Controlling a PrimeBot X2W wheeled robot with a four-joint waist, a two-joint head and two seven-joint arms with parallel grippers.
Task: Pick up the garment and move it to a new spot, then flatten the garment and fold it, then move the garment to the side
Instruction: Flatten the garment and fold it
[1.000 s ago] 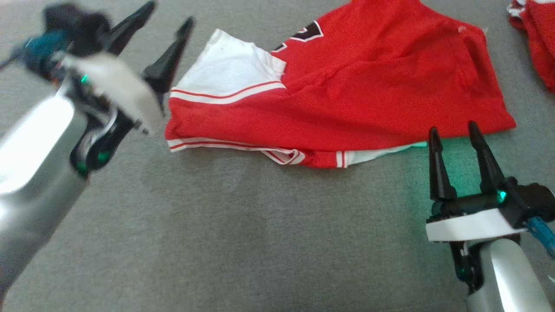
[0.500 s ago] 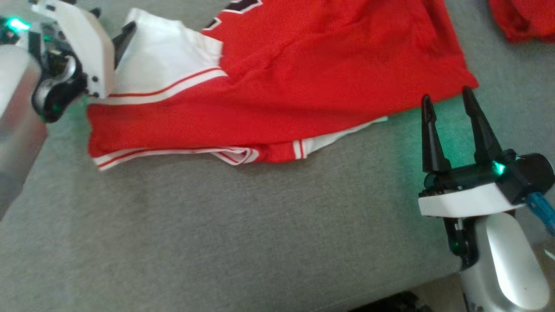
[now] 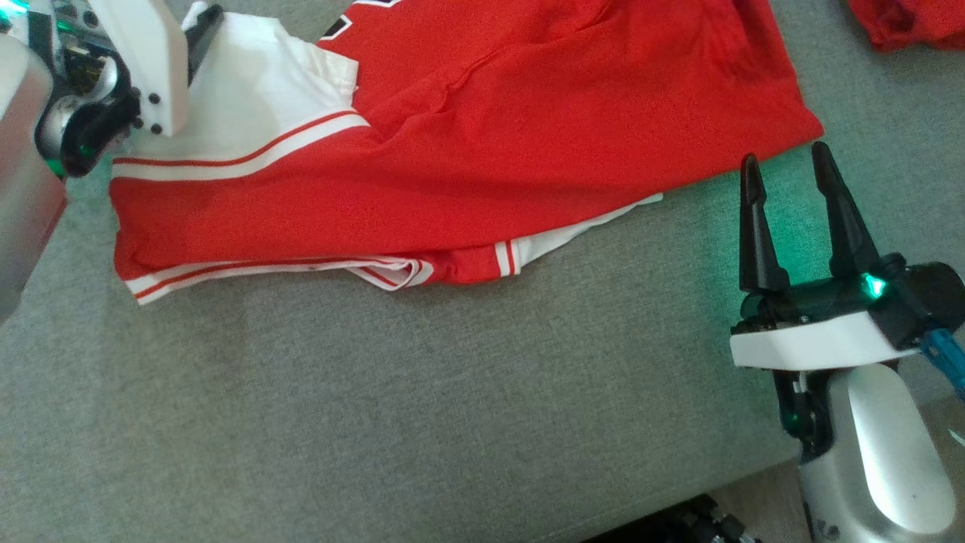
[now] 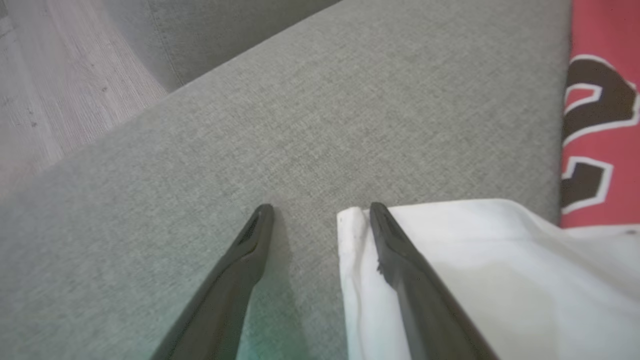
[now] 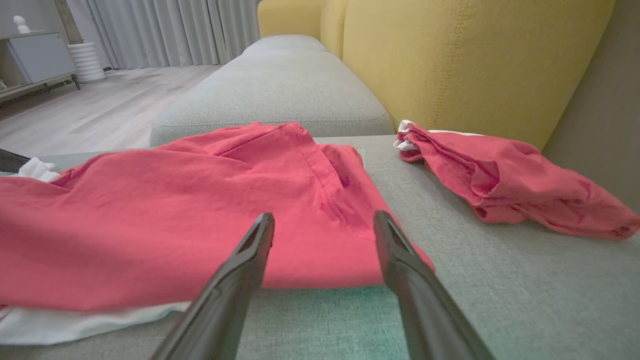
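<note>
1. Head view: garment [image 3: 528, 136], red with white trim, is lying spread on the grey cushion [image 3: 452, 415]. Left gripper [image 3: 200, 34] is hanging over its white panel, upper left; can't tell the finger gap here. Right gripper [image 3: 784, 154] is sitting just beside the hem corner, fingers spread, empty. Second red garment [image 3: 905, 23] is lying well apart, top right.
2. Left wrist view: fingers are standing spread, pinching nothing, one over the white panel's edge, one over bare cushion. Floor [image 4: 50, 100] is showing beyond.
3. Right wrist view: fingers are standing spread, pointing at the garment's near corner. Yellow backrest [image 5: 450, 60] is rising behind.
</note>
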